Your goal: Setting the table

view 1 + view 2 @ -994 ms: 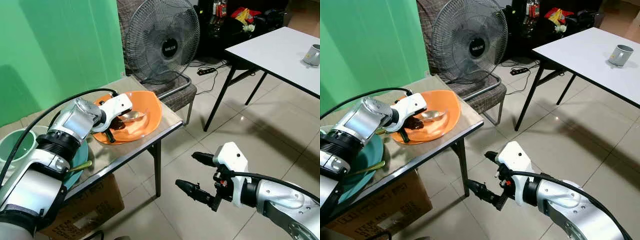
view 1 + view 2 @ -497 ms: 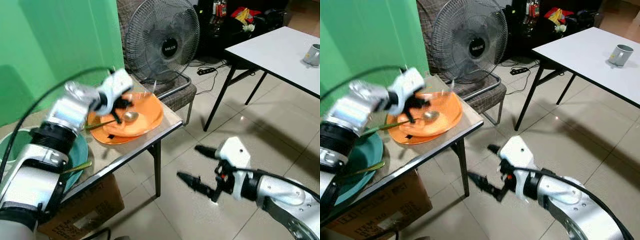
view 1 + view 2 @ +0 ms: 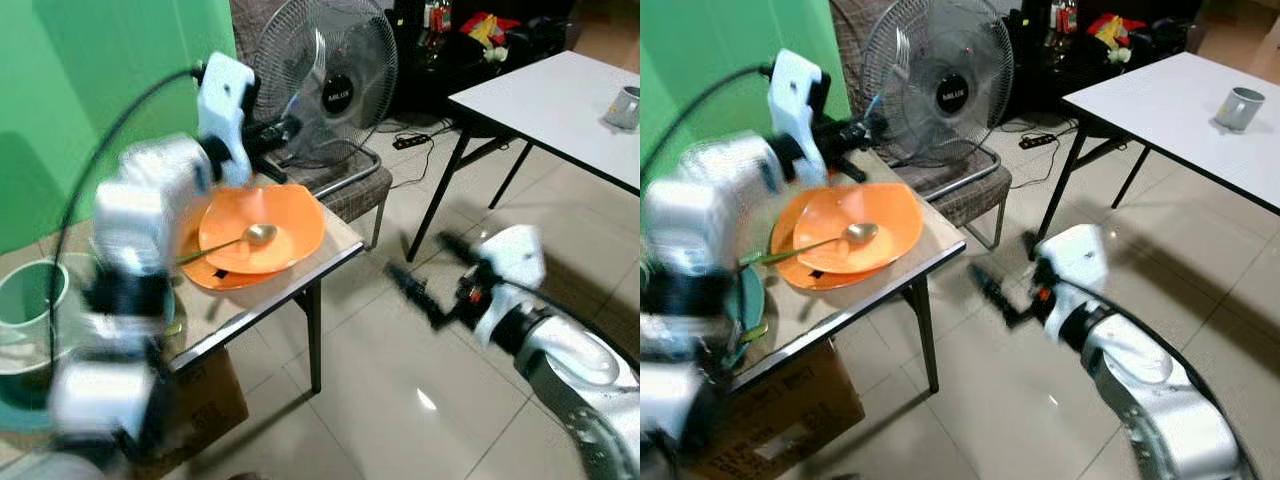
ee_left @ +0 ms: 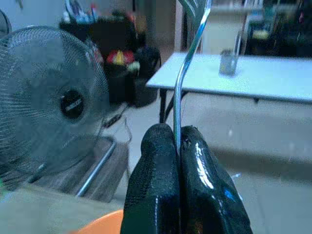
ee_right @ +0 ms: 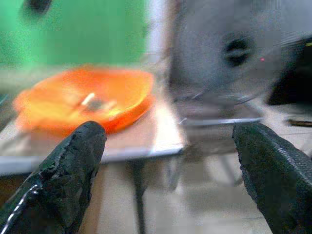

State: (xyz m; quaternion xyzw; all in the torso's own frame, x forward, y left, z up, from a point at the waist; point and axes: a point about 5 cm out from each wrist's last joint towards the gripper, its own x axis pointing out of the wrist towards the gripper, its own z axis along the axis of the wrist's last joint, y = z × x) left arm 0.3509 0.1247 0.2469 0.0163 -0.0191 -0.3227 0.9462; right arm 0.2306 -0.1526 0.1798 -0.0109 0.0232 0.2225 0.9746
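My left gripper (image 3: 285, 128) is raised above the small table (image 3: 300, 280), in front of the fan. It is shut on a thin metal utensil (image 4: 187, 63), which looks like a fork and sticks out past the fingertips. Below it lie two stacked orange plates (image 3: 285, 215) with a green-handled spoon (image 3: 258, 235) resting on top. A teal plate (image 3: 748, 300) sits at the table's left end. My right gripper (image 3: 420, 258) hangs open over the floor to the right of the table, holding nothing. The left arm is blurred.
A standing fan (image 3: 330, 80) and a woven chair (image 3: 350, 185) are behind the small table. A white table (image 3: 560, 100) with a grey mug (image 3: 625, 108) stands at the right. A cardboard box (image 3: 790, 410) sits under the small table, and a green bowl (image 3: 25, 295) is at far left.
My left gripper has risen from the orange plates with the metal utensil, leaving the spoon on the plate. My right gripper has swung upward and to the right.
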